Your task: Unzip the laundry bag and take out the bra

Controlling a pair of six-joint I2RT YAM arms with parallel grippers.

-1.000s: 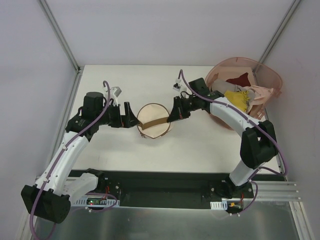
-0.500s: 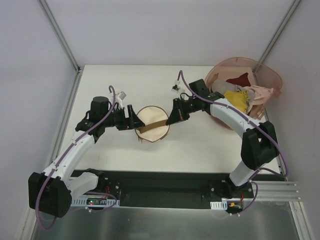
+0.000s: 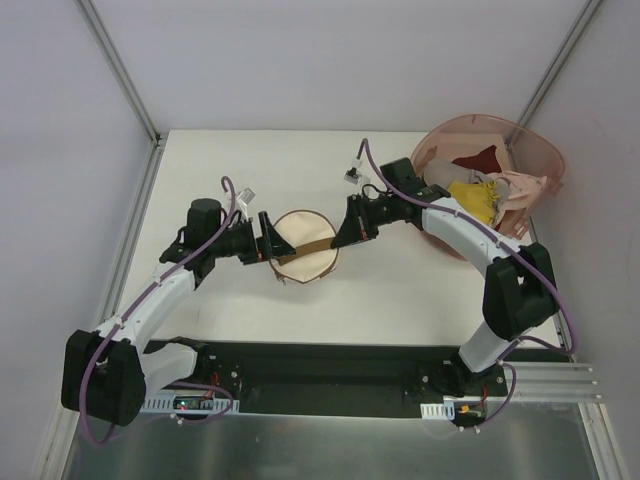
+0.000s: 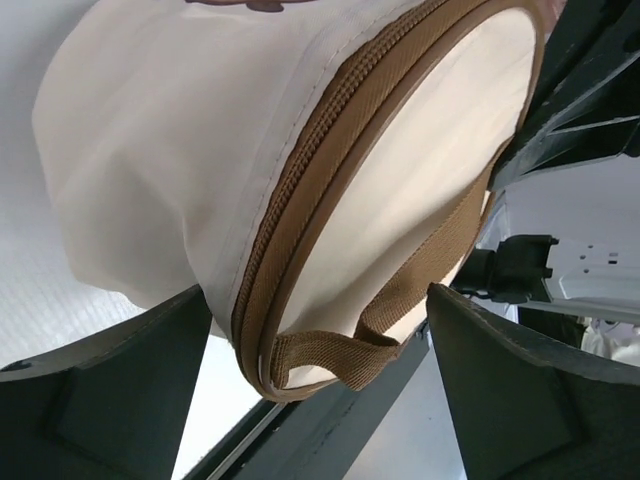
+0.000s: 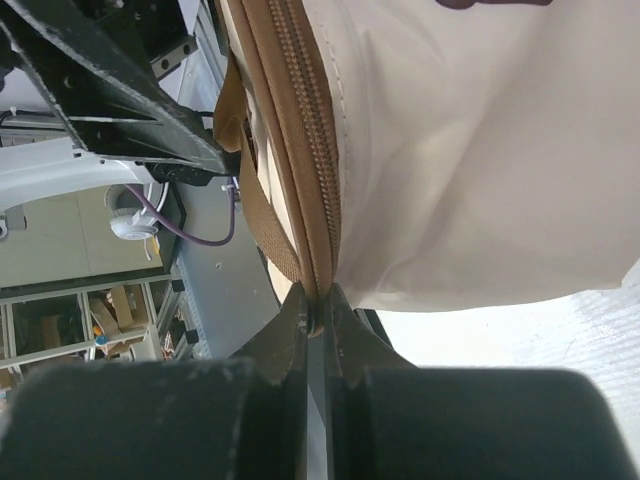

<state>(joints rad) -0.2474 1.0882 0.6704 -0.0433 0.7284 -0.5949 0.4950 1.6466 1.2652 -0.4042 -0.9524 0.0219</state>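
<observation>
White tabletop (image 3: 400, 290) carries the laundry bag (image 3: 306, 245) midway between both arms — right gripper (image 5: 318, 310) pressed shut on its brown zipper trim (image 5: 300, 150), left gripper (image 3: 268, 243) spread wide around the opposite end, zipper running fingers to fingers — bra unseen.

My left hand (image 4: 315, 300) has its jaws spread wide, one dark finger (image 4: 110, 390) low on the left, the other low on the right, and the lower end of the laundry bag (image 4: 170, 150) sits between them. I see cream fabric, a brown zipper (image 4: 330, 170) running diagonally from top right, closed along the stretch I can see, and a brown webbing loop (image 4: 400, 305) at its end. White tabletop (image 4: 30, 260) shows left; dark parts of the other arm (image 4: 590, 90) top right
</observation>
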